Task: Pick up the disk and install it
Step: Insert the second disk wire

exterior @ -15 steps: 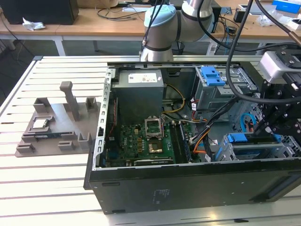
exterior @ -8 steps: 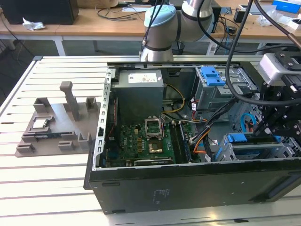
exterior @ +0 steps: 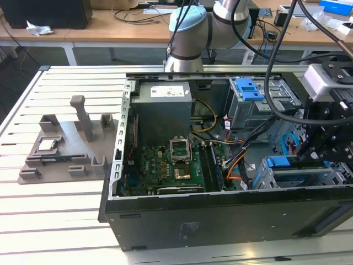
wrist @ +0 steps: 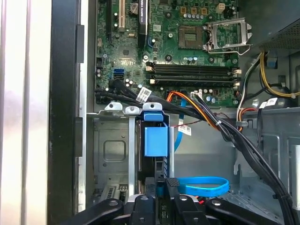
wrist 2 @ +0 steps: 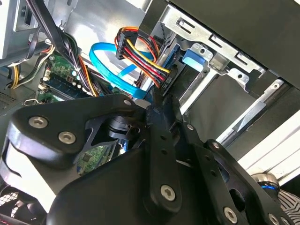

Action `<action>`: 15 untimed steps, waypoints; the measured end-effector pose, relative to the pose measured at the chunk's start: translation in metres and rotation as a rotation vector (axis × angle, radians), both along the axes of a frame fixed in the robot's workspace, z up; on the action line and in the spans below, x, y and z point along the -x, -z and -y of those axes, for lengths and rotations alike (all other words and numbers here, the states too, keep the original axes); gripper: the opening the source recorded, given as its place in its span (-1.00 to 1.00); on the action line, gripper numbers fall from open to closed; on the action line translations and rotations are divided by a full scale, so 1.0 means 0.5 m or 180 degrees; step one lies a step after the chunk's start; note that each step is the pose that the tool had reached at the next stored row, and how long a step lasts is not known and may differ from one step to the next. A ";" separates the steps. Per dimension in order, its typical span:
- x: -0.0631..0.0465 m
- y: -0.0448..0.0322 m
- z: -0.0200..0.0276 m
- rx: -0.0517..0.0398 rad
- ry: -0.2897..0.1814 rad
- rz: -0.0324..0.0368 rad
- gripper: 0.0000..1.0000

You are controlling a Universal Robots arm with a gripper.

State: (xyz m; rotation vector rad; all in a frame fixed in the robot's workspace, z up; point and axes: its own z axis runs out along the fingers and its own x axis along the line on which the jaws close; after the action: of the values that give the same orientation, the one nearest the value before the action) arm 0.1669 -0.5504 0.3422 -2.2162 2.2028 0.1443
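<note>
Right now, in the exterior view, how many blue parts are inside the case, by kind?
Blue brackets: 2
Blue cable: 1
Total: 3

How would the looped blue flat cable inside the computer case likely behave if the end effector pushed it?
The blue flat cable would probably bend and spring back rather than resist, since it lies in a loose loop. It looks thin and ribbon-like, so likely light and unlikely to roll.
</note>
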 end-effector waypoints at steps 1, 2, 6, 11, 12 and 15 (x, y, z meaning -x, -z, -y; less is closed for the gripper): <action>0.000 -0.005 0.0000 0.0000 0.0000 0.0000 -0.53; 0.000 -0.012 0.0000 0.0000 0.0000 0.0000 -0.53; 0.000 -0.039 -0.0013 0.0000 0.0000 0.0000 -0.53; 0.000 -0.072 -0.0075 0.0000 0.0000 0.0000 -0.69; 0.000 -0.079 -0.0081 0.0000 0.0000 0.0000 -0.79; 0.000 -0.099 -0.0100 0.0000 0.0000 0.0000 -0.79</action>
State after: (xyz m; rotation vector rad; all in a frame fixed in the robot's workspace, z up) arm 0.1669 -0.5454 0.3917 -2.2162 2.2029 0.1443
